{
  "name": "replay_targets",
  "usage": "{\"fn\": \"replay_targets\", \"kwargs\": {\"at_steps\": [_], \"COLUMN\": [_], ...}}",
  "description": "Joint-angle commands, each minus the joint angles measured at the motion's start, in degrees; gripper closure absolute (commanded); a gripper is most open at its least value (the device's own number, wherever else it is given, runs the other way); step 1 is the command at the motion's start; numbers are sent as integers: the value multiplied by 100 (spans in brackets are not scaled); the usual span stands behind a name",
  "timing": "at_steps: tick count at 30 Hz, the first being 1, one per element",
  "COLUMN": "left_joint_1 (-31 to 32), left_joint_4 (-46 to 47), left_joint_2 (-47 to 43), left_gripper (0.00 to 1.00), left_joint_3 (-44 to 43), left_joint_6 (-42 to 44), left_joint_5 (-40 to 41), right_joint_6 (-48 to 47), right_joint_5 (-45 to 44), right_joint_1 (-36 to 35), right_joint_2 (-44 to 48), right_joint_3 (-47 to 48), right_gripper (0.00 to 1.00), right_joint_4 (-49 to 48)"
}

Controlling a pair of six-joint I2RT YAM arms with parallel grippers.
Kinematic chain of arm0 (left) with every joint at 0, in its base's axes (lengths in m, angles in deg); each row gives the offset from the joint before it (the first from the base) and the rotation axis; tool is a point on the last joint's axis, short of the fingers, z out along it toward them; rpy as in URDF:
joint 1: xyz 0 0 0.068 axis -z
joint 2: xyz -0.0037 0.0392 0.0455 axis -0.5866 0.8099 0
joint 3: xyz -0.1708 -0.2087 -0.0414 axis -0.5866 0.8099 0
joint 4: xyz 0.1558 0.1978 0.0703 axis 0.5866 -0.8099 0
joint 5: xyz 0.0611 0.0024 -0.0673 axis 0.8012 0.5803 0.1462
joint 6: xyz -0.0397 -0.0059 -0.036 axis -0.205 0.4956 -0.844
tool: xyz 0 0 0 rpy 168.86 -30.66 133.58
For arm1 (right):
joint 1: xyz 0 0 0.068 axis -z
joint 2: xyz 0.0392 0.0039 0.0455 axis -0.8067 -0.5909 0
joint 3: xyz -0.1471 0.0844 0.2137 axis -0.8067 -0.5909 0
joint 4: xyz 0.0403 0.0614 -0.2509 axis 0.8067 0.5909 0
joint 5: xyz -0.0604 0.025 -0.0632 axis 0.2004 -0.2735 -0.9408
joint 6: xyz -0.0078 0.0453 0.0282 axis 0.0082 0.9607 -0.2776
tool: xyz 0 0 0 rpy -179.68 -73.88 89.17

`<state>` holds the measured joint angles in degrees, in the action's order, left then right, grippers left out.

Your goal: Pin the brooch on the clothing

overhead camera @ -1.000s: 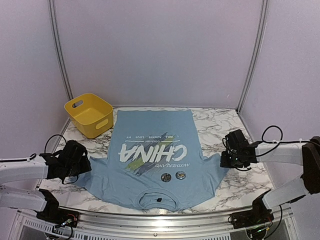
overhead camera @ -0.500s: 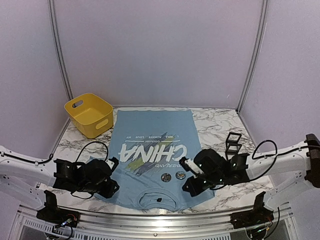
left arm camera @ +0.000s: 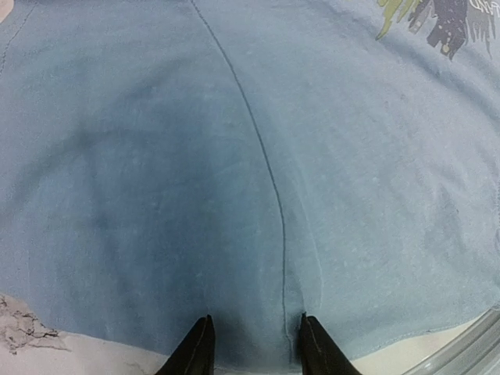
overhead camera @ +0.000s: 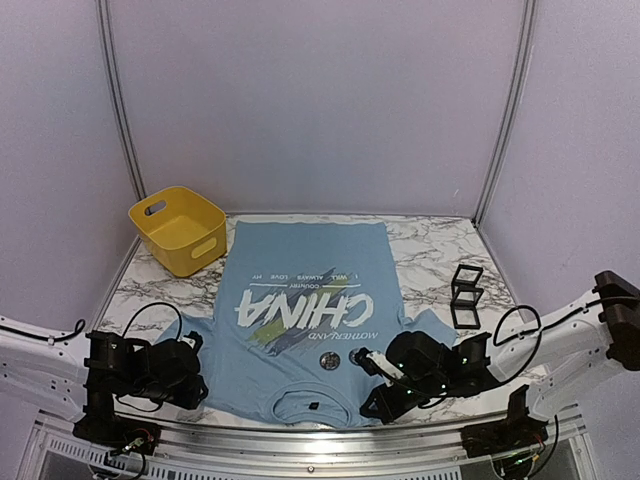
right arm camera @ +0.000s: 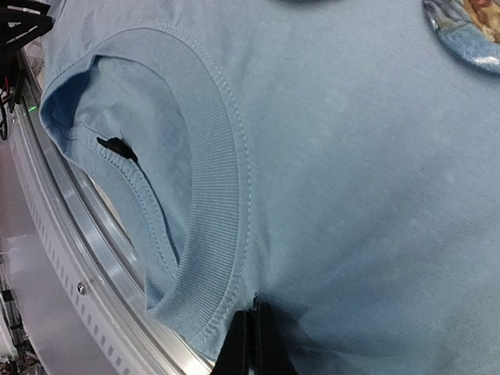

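The light blue T-shirt (overhead camera: 300,300) with white "CHINA" lettering lies flat on the marble table, collar (overhead camera: 313,407) towards the near edge. A round brooch (overhead camera: 328,361) rests loose on the chest; a second one (overhead camera: 356,352) lies beside it, partly hidden by my right arm. One brooch shows at the top right of the right wrist view (right arm camera: 467,31). My right gripper (overhead camera: 376,400) (right arm camera: 254,344) is shut, its tips pinching the shirt (right arm camera: 351,156) just right of the collar (right arm camera: 211,195). My left gripper (overhead camera: 196,386) (left arm camera: 254,348) is open over the shirt's (left arm camera: 234,156) left shoulder seam.
A yellow basket (overhead camera: 178,228) stands at the back left. A small black frame stand (overhead camera: 466,296) stands right of the shirt. The metal table rail (right arm camera: 78,258) runs right below the collar at the near edge.
Both arms swung in from the table's sides to the shirt's near edge. The right gripper came down by the collar. The shirt has shifted slightly towards the near edge.
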<state>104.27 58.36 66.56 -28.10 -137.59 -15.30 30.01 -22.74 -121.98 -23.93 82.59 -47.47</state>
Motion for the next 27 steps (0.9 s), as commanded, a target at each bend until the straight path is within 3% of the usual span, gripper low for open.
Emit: {"fn": "replay_targets", "kwargs": {"at_steps": [1, 4, 5, 7, 9, 11, 13, 18, 23, 27], "left_joint_1": [50, 81, 77, 36, -254, -877, -1628, -3051, -3889, -4287], "left_joint_4": [-442, -441, -442, -397, -143, 437, 1008, 2850, 4683, 6458], "left_joint_2": [81, 217, 191, 78, -5, -2, 55, 11, -26, 220], "left_gripper": [61, 59, 57, 48, 42, 36, 28, 5, 1, 1], "left_joint_3": [-101, -440, -603, -957, -1287, -1422, -1496, -1160, -402, 200], "left_joint_6": [-119, 293, 484, 907, 1584, 2145, 2518, 2941, 3065, 3962], "left_joint_5": [146, 297, 475, 1073, 1568, 1654, 1556, 1728, 2840, 3038], "right_joint_6": [-106, -363, -520, -881, -1260, -1623, -2016, -2565, -3234, -3638], "right_joint_5": [273, 175, 32, -348, -854, -1285, -1698, -1762, -2107, -2747], "right_joint_1": [-93, -33, 72, 538, 1295, 2082, 2760, 4659, 5753, 6036], "right_joint_2": [-108, 91, 217, 527, 709, 797, 896, 1207, 1515, 1885], "right_joint_3": [51, 417, 583, 931, 1201, 1400, 1458, 1386, 1206, 528], "right_gripper": [100, 100, 96, 83, 63, 38, 26, 23, 19, 3], "right_joint_4": [736, 953, 1080, 1338, 1434, 1267, 745, -664, -1376, -2330]}}
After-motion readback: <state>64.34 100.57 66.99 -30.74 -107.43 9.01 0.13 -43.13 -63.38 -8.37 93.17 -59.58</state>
